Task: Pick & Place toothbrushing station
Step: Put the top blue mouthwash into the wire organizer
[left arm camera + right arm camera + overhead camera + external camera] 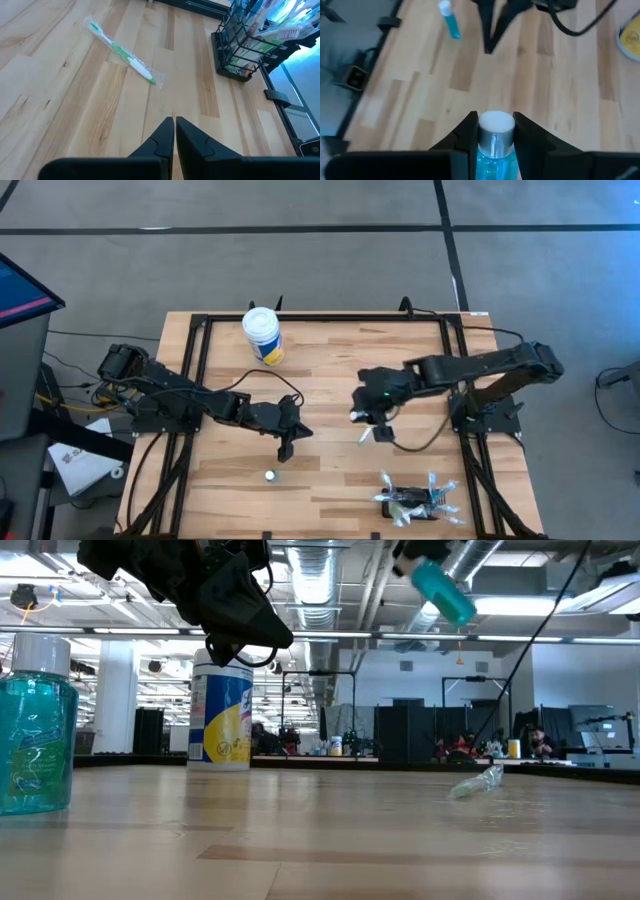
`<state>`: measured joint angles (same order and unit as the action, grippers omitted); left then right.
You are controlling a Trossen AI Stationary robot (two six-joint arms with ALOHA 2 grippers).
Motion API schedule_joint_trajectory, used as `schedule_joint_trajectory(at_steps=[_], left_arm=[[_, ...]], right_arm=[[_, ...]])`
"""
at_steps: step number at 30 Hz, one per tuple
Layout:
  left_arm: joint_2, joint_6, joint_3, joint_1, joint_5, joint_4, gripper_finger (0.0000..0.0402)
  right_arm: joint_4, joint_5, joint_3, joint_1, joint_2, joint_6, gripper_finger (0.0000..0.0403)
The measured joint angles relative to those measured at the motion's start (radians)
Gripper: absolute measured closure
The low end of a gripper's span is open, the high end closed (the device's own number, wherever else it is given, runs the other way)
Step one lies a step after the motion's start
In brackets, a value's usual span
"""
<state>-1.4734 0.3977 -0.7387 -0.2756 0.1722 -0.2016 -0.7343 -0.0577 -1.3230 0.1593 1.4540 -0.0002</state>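
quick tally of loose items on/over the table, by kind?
Blue mouthwash bottles: 2, one standing on the table, one held in the right gripper
Wrapped toothbrush lying loose: 1
Black rack holding toothbrushes: 1
White-lidded tub: 1
Total: 5

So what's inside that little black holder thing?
The black holder has several toothbrushes standing and leaning in its wire slots, bristle heads up. Their lower ends are hidden behind the wires, so I can't tell what lies at the bottom.
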Motion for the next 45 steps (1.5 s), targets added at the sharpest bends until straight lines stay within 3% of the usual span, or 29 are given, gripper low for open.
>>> schedule_joint_trajectory(at_steps=[11,26,45], left_arm=[[0.000,0.000,0.000,0.000,0.000,0.000,0.0389],[0.000,0.000,0.000,0.000,0.000,-0.001,0.0389],[0.000,0.000,0.000,0.000,0.037,-0.001,0.0389]], right_arm=[[0.213,0.006,0.210,0.140,-0.221,0.056,0.0319],[0.373,0.115,0.454,0.298,-0.426,0.159,0.0319],[0.574,0.146,0.741,0.443,-0.658,0.128,0.0319]])
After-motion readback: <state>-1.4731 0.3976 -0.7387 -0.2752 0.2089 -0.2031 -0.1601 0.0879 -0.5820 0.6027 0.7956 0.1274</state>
